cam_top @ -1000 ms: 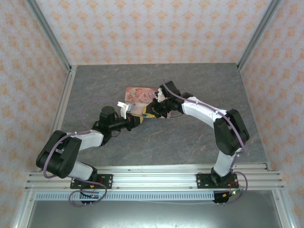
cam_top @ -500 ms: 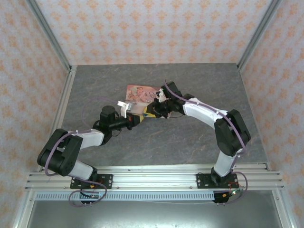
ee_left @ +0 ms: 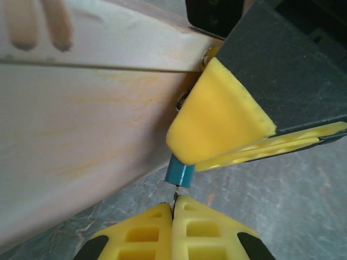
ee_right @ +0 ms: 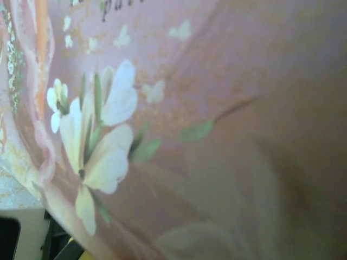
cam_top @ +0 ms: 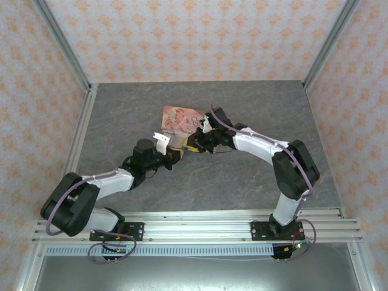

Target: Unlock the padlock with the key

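Sitting near the middle of the gray table [cam_top: 260, 109], the pink tin [cam_top: 180, 117] is lying with both arms meeting at its near edge. The right gripper [ee_left: 188, 158] is pinching the top of the padlock [ee_left: 180, 174], which is hanging just beside the tin's pale side wall. The left gripper [ee_left: 173, 208] is pressing its fingers together on a thin silvery sliver, the key [ee_left: 174, 190], which is pointing up at the padlock's underside. So little of it is showing that I cannot tell whether its tip is entering the keyhole.

Trouble is most likely coming from that tiny grip. A slight misalignment could be bending the key or rolling it between the pads. Any twist may be turning the padlock in the right fingers, or dragging the tin along, instead of working the lock.
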Robot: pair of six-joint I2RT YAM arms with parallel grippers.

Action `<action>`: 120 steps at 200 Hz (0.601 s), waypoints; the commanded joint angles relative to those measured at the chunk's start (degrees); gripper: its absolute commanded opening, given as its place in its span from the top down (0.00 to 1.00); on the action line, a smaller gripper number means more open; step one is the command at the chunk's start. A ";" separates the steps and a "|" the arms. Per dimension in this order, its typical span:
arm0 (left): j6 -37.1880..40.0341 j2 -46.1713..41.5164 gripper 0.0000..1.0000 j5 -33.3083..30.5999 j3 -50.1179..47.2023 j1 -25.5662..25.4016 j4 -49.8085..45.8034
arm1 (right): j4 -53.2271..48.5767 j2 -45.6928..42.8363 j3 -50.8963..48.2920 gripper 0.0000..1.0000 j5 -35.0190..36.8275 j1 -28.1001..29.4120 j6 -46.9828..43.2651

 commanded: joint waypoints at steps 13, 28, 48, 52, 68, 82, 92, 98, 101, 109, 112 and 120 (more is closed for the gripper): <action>6.55 -4.13 1.00 -11.27 -3.72 -5.74 -0.25 | 9.59 2.02 -1.14 1.00 -2.77 2.43 6.89; 7.61 -4.76 1.00 -14.60 -5.05 -7.02 0.27 | 10.03 2.84 -1.03 1.00 -2.77 2.78 7.35; 9.09 -5.20 1.00 -18.71 -6.33 -8.61 0.78 | 10.73 3.98 -1.04 1.00 -2.68 3.05 8.15; 9.44 -5.20 1.00 -19.51 -6.51 -8.98 0.76 | 10.79 4.22 -1.03 1.00 -2.66 3.05 8.27; 11.26 -4.85 1.00 -22.76 -6.74 -10.82 0.04 | 11.24 5.24 -1.16 1.00 -2.74 3.14 8.88; 12.61 -3.51 1.00 -25.45 -6.45 -12.46 -1.02 | 11.52 6.22 -0.95 1.00 -2.90 3.14 9.21; 13.28 -2.06 1.00 -26.78 -6.22 -13.41 -1.38 | 11.49 6.93 -0.70 1.00 -3.09 3.14 9.32; 13.58 -1.00 1.00 -27.77 -6.19 -13.96 -1.42 | 11.44 7.30 -0.55 1.00 -3.20 3.14 9.30; 13.65 -0.42 1.00 -28.13 -6.19 -14.22 -1.35 | 11.33 7.47 -0.51 1.00 -3.27 3.16 9.30; 13.80 1.01 1.00 -29.04 -6.19 -14.80 -0.86 | 11.05 7.98 -0.27 1.00 -3.34 3.14 9.19; 13.76 1.45 1.00 -29.39 -6.27 -14.99 -0.56 | 10.81 8.04 -0.18 1.00 -3.33 3.14 9.04; 13.62 2.94 1.00 -29.82 -6.36 -15.26 0.21 | 9.92 8.48 0.17 1.00 -3.29 3.15 8.42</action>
